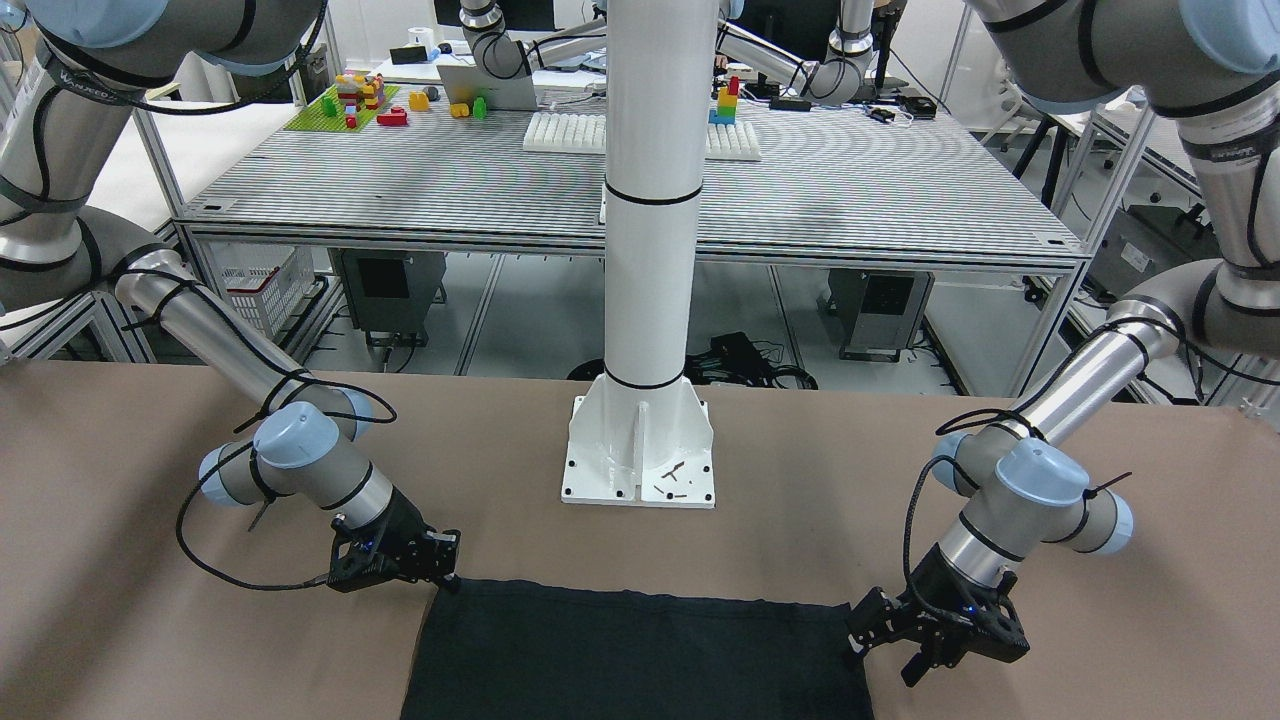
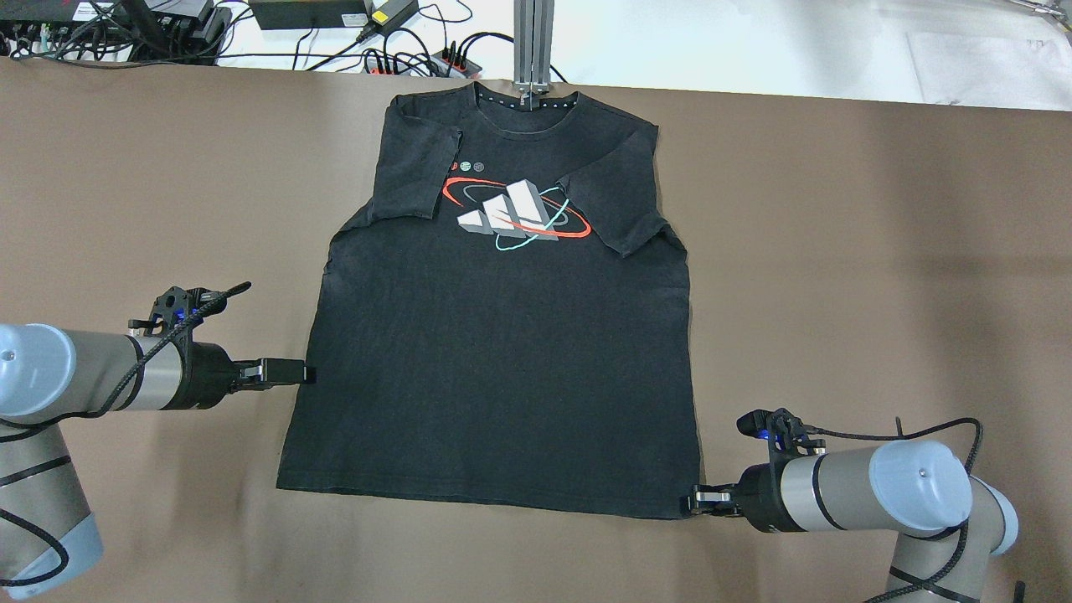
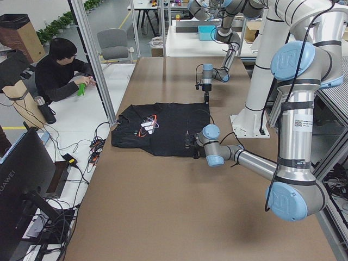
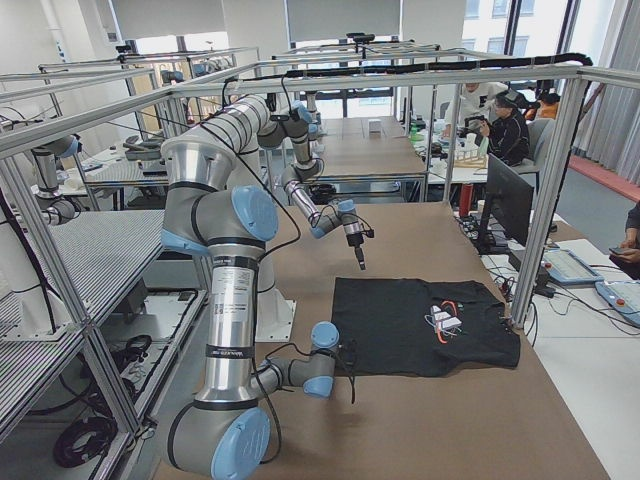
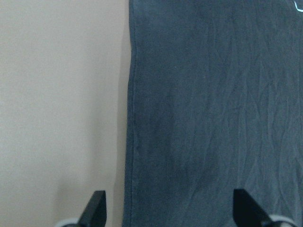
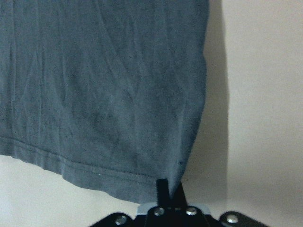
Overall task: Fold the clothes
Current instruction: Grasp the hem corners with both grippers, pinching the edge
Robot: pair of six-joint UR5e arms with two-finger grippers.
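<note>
As it lies spread flat on the brown table point(image 2: 837, 251), the black T-shirt point(image 2: 502, 360) points its collar to 12 o'clock and its hem to 6 o'clock in the overhead view.
Chest print point(image 2: 515, 213): white and grey blocks with red and light-blue loops, face up.
Both short sleeves point(image 2: 414, 176): folded inward over the chest, one on each side of the print.
Left gripper point(image 2: 293, 371): at the shirt's 9 o'clock side edge, jaws spread wide. In its wrist view one fingertip point(image 5: 97, 210) stands over bare table and the other over cloth, with the side seam between them.
Right gripper point(image 2: 702, 500): at the hem's 5 o'clock corner, fingers point(image 6: 163, 189) pinched together on that corner of the fabric.
</note>
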